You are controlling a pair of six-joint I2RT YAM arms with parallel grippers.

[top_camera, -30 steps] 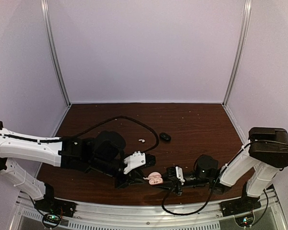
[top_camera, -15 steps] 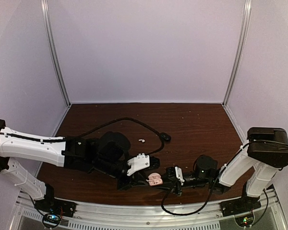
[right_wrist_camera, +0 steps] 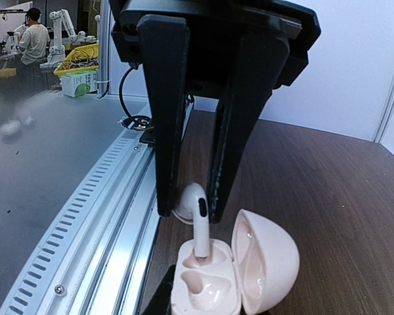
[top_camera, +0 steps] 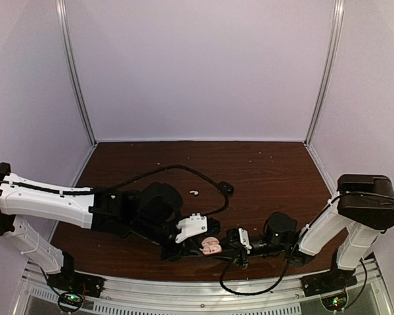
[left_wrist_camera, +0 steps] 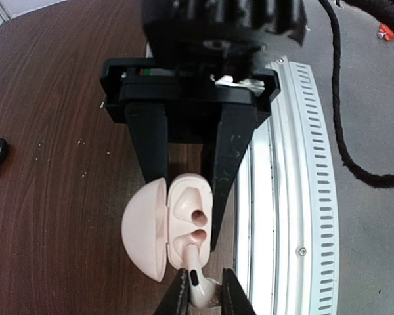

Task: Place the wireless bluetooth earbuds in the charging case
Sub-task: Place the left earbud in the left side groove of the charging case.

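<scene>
My left gripper (left_wrist_camera: 202, 296) is shut on a white stemmed earbud (left_wrist_camera: 201, 287) and holds it stem-first at the open pale pink charging case (left_wrist_camera: 187, 220). The stem tip sits in one socket; the other socket is empty. The right wrist view shows the earbud (right_wrist_camera: 197, 213) upright over the case (right_wrist_camera: 210, 289), between the left fingers (right_wrist_camera: 167, 131). My right gripper (top_camera: 224, 248) is shut on the case (top_camera: 213, 247) near the table's front edge. A second white earbud (top_camera: 194, 192) lies loose on the table farther back. No black earbuds are clearly seen.
A small black oval object (top_camera: 226, 188) lies near the loose earbud, separate from the black cable (top_camera: 177, 167) that loops over the table. The metal rail (left_wrist_camera: 282, 197) of the table's front edge runs just beside the case.
My left gripper has moved right and closer to the case with the earbud in it. The cable has shifted with the arm. The right gripper and the case have stayed in place.
</scene>
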